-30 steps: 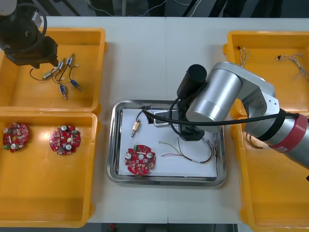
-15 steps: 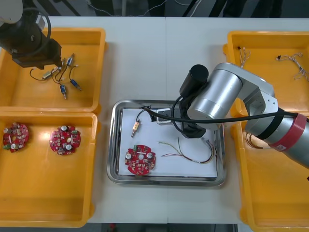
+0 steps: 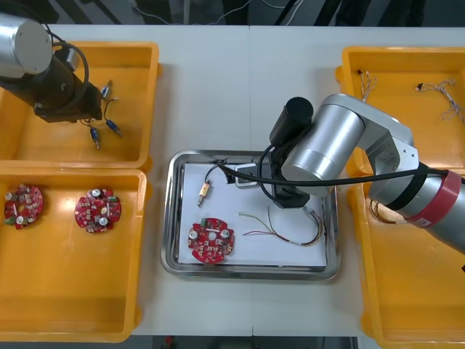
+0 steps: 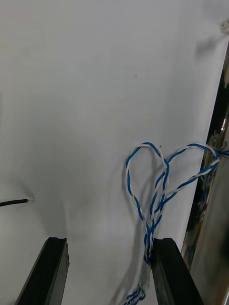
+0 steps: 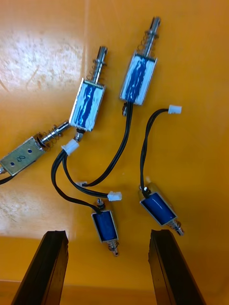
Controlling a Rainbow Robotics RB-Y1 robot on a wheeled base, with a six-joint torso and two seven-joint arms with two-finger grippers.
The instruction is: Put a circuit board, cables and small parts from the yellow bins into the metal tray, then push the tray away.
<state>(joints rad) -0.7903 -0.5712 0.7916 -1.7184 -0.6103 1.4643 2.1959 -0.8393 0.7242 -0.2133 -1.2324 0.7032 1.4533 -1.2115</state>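
The metal tray (image 3: 173, 218), white inside, holds a red circuit board (image 3: 211, 241), a small metal part (image 3: 204, 191) on a black lead, and a red and yellow cable (image 3: 289, 231). My right gripper (image 3: 287, 195) hangs low over the tray's right half. Its fingers stand open (image 4: 107, 274) over the white lining. A twisted blue and white cable (image 4: 155, 190) lies loose against one finger (image 4: 167, 271), beside the tray wall (image 4: 212, 224). My left gripper (image 3: 69, 102) is over the far left bin, open (image 5: 107, 269), above several small metal parts (image 5: 105, 226).
The near left yellow bin (image 3: 73, 305) holds two more circuit boards (image 3: 97, 211). Thin cables (image 3: 443, 94) lie in the far right bin (image 3: 349, 58). My right arm (image 3: 407, 182) crosses the gap between the tray and the right bins.
My left gripper has lowered above the far left bin, over the small parts. My right arm shifted slightly toward the far side, then held still.
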